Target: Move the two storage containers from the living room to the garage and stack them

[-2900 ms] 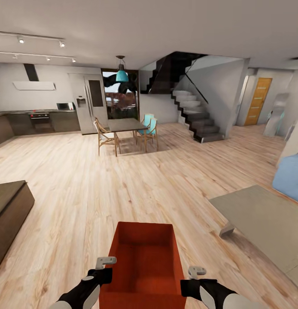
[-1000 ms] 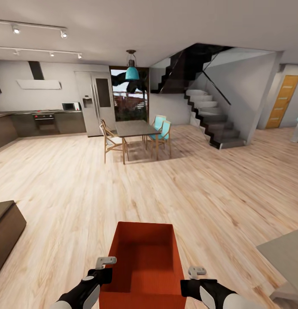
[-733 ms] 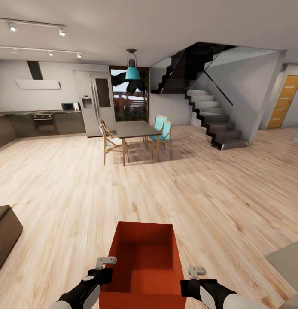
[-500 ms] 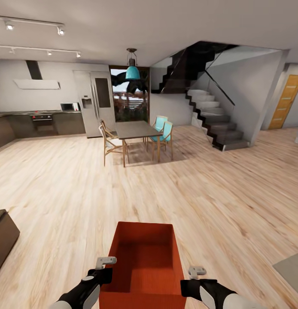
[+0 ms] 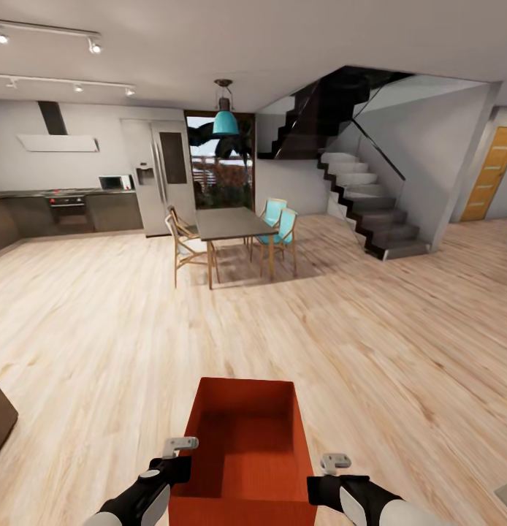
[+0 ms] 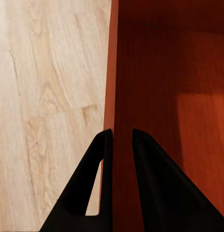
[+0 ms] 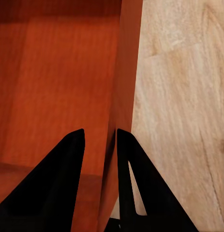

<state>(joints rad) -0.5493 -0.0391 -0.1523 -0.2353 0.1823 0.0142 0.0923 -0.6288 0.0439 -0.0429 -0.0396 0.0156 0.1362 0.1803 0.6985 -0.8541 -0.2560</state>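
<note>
Grippers left (image 6: pixel 117 137) and right (image 7: pixel 100 137) clamped opposite side walls of an orange-red rectangular thin-walled plastic container (image 5: pixel 242 446), held above the light wood plank floor (image 5: pixel 370 329), facing a distant dining table (image 5: pixel 226 223).

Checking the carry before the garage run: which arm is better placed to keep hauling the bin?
Neither alone. The left gripper pinches the storage container's left wall, the right gripper its right wall, so both should carry it together.
</note>
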